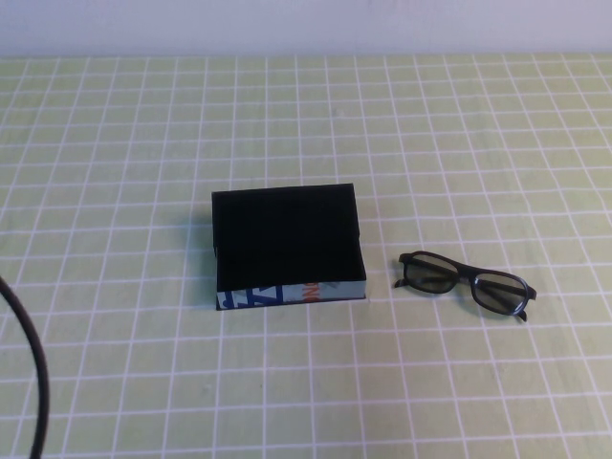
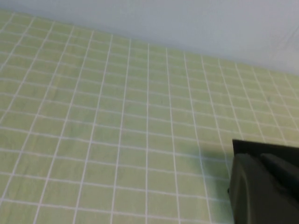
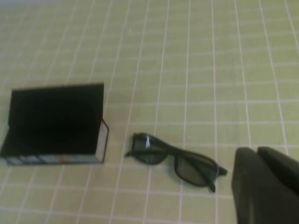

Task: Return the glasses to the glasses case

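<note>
The glasses case (image 1: 287,244) lies open in the middle of the table, matte black inside, its white-blue printed edge with red lettering facing me. The glasses (image 1: 466,283), black-framed with dark greenish lenses, lie on the cloth just right of the case, apart from it. Both also show in the right wrist view: the case (image 3: 56,123) and the glasses (image 3: 175,161). My right gripper (image 3: 257,151) is high above the table, its fingers together and empty. My left gripper (image 2: 259,156) is over bare cloth, its fingers together and empty. Neither gripper shows in the high view.
The table is covered by a green cloth with a white grid (image 1: 143,143). A black cable (image 1: 38,373) curves along the near left edge. A pale wall (image 1: 306,24) runs behind the table's far edge.
</note>
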Controlling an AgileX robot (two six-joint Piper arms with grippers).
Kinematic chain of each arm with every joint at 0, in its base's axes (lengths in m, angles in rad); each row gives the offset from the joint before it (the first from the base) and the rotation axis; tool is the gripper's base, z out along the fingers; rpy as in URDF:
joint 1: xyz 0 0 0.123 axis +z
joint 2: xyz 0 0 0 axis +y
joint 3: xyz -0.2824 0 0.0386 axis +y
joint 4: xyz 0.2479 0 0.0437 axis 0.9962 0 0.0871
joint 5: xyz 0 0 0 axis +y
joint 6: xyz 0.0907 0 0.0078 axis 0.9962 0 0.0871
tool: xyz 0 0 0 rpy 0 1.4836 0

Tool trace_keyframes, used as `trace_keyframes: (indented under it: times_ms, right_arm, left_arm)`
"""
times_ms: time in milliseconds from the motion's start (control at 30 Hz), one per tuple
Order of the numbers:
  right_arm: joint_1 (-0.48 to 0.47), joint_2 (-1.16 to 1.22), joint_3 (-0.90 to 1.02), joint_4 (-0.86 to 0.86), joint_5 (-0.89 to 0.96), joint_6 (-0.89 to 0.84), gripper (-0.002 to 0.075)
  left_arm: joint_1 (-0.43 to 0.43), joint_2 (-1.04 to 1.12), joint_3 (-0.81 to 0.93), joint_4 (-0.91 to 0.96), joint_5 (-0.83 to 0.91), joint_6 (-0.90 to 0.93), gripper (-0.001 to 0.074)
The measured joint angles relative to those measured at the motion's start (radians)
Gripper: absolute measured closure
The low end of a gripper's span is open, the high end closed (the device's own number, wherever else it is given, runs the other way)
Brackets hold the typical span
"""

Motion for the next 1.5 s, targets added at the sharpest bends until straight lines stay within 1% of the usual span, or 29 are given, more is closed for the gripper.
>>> trace_keyframes:
  times_ms: [133,233,367,467,533,567,633,733,833,933,1233,1300,1367,1467,1500]
  right_arm:
    - [0.012,0.217,-0.156,0.023,0.164,-0.166,0.0743]
    - [0.039,0.383,-0.276,0.036,0.264,-0.316,0.0743]
    - [0.096,0.570,-0.378,0.045,0.360,-0.504,0.0742]
    - [0.140,0.703,-0.426,0.061,0.386,-0.590,0.0715]
    - [0.165,0.780,-0.453,0.063,0.393,-0.620,0.0661]
    - [0.173,0.808,-0.464,0.063,0.394,-0.627,0.0620]
    - [0.180,0.870,-0.490,0.063,0.397,-0.636,0.0516]
    - [0.183,0.939,-0.524,0.041,0.387,-0.640,0.0384]
    - [0.183,0.993,-0.552,-0.009,0.344,-0.644,0.0334]
    - [0.183,1.046,-0.584,-0.050,0.312,-0.644,0.0319]
    - [0.183,1.180,-0.621,-0.070,0.321,-0.644,0.0314]
    - [0.183,1.196,-0.621,-0.070,0.322,-0.644,0.0332]
    - [0.183,1.206,-0.621,-0.070,0.322,-0.644,0.0384]
    - [0.183,1.212,-0.623,-0.070,0.327,-0.647,0.0543]
    - [0.183,1.214,-0.629,-0.070,0.337,-0.648,0.0608]
  left_arm:
    - [0.000,0.046,0.000,-0.057,0.032,0.088,0.0738]
    - [0.000,0.084,0.000,-0.140,0.067,0.205,0.0738]
    - [0.000,0.140,0.000,-0.276,0.123,0.354,0.0738]
    - [0.000,0.172,0.000,-0.348,0.146,0.423,0.0738]
    - [0.000,0.189,0.000,-0.380,0.153,0.455,0.0738]
    - [0.000,0.196,0.000,-0.394,0.155,0.467,0.0738]
    - [0.000,0.205,0.000,-0.410,0.159,0.485,0.0738]
    - [0.000,0.212,0.000,-0.419,0.163,0.496,0.0738]
    - [0.000,0.212,0.000,-0.422,0.163,0.498,0.0738]
    - [0.000,0.212,0.000,-0.423,0.163,0.506,0.0738]
    - [0.000,0.212,0.000,-0.436,0.163,0.511,0.0738]
    - [0.000,0.212,0.000,-0.438,0.163,0.513,0.0738]
    - [0.000,0.212,0.000,-0.438,0.163,0.515,0.0738]
    - [0.000,0.212,0.000,-0.438,0.165,0.514,0.0738]
    - [0.000,0.212,0.000,-0.438,0.165,0.514,0.0738]
